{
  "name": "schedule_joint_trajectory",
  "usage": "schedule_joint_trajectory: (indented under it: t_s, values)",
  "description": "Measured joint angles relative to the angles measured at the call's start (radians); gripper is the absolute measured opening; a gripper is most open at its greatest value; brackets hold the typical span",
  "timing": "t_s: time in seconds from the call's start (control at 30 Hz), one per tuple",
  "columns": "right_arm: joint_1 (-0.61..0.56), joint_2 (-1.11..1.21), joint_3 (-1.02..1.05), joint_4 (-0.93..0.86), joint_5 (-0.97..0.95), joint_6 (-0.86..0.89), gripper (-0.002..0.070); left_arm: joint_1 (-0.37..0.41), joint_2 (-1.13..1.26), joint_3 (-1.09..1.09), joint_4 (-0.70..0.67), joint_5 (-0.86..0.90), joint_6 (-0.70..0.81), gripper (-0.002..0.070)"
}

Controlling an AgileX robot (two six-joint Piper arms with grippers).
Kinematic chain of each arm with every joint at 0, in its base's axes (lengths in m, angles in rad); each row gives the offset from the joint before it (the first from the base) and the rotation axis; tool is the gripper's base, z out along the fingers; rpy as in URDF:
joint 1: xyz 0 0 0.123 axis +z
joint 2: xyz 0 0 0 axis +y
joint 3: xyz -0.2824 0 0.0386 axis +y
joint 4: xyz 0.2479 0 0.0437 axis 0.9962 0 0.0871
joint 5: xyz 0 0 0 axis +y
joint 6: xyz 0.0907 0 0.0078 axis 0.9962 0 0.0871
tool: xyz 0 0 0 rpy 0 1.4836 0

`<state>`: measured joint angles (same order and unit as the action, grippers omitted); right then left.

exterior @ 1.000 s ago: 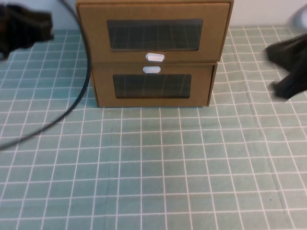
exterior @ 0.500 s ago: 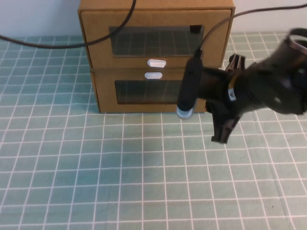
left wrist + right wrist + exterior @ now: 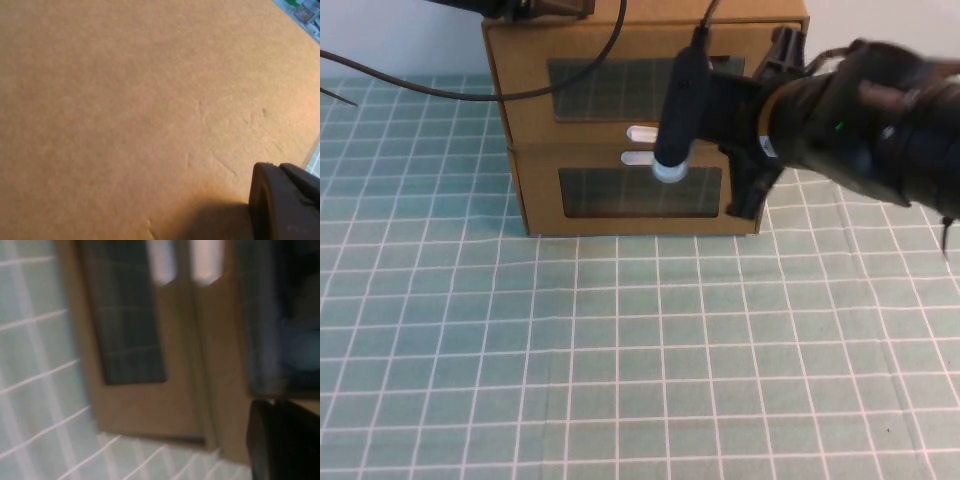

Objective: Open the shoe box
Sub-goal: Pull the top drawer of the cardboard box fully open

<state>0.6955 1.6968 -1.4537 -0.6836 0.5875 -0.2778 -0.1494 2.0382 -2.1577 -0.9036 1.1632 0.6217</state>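
The shoe box is a brown cardboard unit of two stacked drawers at the back of the table. Each drawer has a dark window and a white handle, upper and lower. My right gripper is shut and empty, and hangs in front of the lower drawer's right end. In the right wrist view the right gripper is close to the box front. My left gripper rests shut on the box top. The high view shows only part of the left arm.
A black cable loops from the left arm across the back left. The table wears a green cloth with a white grid, and open cloth lies in front of the box.
My right arm swung in from the right edge, crossed the table and rose to the box front. My left arm left the far left and now sits over the box top.
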Motion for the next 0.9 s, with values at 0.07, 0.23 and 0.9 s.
schedule_joint_trajectory:
  t_s: [0.07,0.23,0.9]
  values:
    - [0.024,0.021,0.0,-0.173,-0.027,0.167,-0.0013,0.0,0.0,0.0,0.0,0.002,-0.005,-0.0005]
    - [0.112,0.097,0.0,-0.682,-0.016,0.687,-0.0013,0.0,0.0,-0.002,0.001,0.002,-0.013,-0.0005]
    - [0.157,0.253,0.004,-0.968,-0.015,1.029,0.025,0.0,0.0,-0.002,0.002,0.004,-0.027,-0.0005]
